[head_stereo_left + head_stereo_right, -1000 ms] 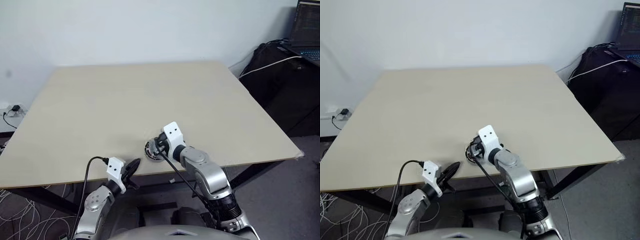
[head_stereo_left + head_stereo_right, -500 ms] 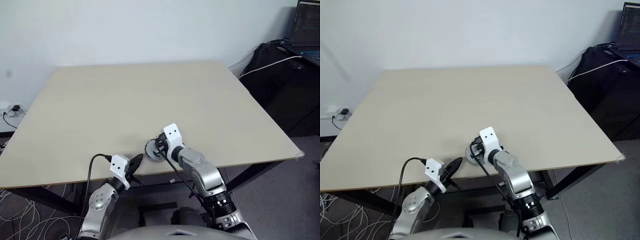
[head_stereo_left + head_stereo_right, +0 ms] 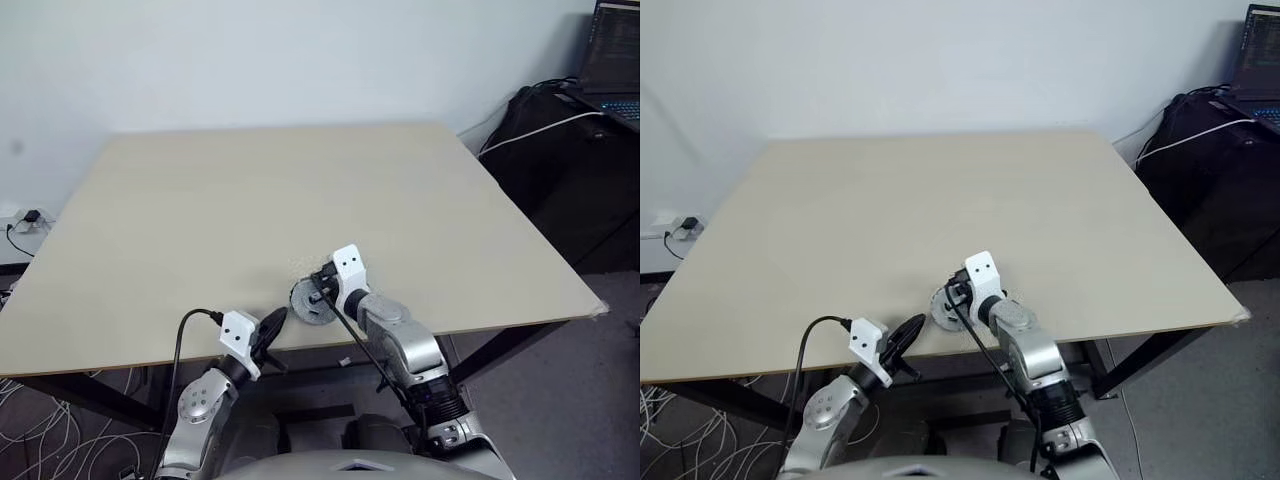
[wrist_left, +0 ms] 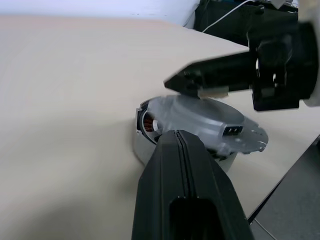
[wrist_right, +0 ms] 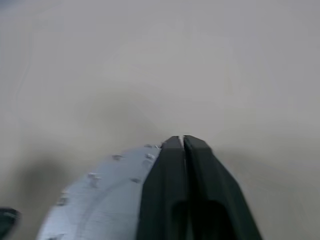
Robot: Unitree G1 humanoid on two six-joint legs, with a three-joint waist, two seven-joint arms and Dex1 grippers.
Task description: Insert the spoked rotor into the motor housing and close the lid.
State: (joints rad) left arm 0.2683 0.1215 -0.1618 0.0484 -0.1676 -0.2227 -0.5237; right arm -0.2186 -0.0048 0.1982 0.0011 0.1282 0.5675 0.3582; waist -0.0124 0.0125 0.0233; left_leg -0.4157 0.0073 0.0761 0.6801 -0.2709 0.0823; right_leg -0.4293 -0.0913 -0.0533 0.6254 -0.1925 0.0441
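Near the table's (image 3: 300,190) near edge, the lid (image 4: 210,120) now lies tilted over the motor housing (image 4: 150,131), not yet seated, the right gripper (image 4: 197,86) nearly closed above it, the left gripper (image 3: 270,328) shut.

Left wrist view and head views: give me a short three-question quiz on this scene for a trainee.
1. True or false: the lid lies flat, fully seated on the motor housing.
2. Where on the table is the housing? A near edge, B centre, C far corner.
3. Fill in: the left gripper has its fingers ___.
Key: 1 false, it sits tilted; 2 A; 3 shut.
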